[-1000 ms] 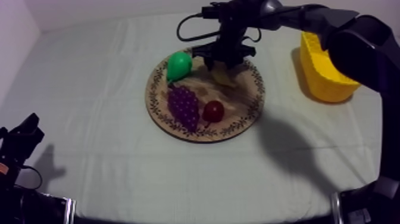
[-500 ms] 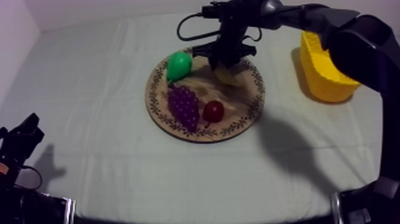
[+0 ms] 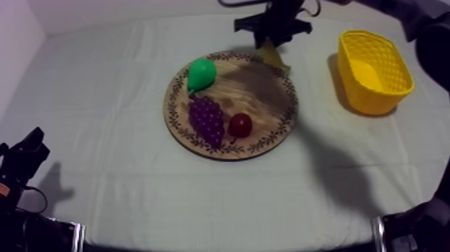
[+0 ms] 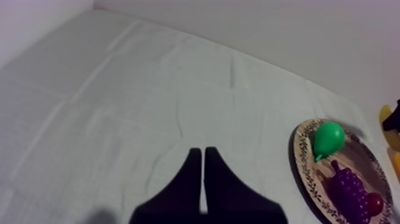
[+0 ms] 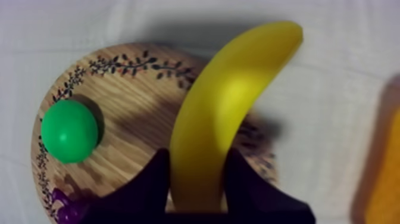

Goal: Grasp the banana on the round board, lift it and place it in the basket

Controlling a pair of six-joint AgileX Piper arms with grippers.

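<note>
Pick part looks done to me, so we're at the carry step. The right gripper [image 5: 196, 156] is clamped on the banana [image 5: 233, 98], one black finger on each side of its lower end, jaws only as far apart as the fruit is thick. The rest of the banana sticks out past the fingers and curves away. In the top view it hangs by the far edge of the board [image 3: 262, 100], on the side nearer the basket [image 3: 372, 102]. The shadow it throws on the wood makes me think it's clear of the board, not resting on it.

Next move, as I read it: swing it across the bare bit of tabletop [image 3: 315, 94] toward the basket, get over the opening, then let go. The basket is well apart from the board and its walls stand up, so I'd guess the banana has to ride high enough to clear the rim. It's long and gripped at one end only, so it could pivot in the fingers or catch the rim with its free tip. Something to watch.

Pear [image 3: 201, 74], grapes [image 3: 206, 119] and the small red fruit [image 3: 240, 124] sit on the board, none touching the banana.

Left gripper [image 4: 203, 156] is parked low over bare cloth, fingers together in a narrow wedge, holding nothing, well apart from the board.
</note>
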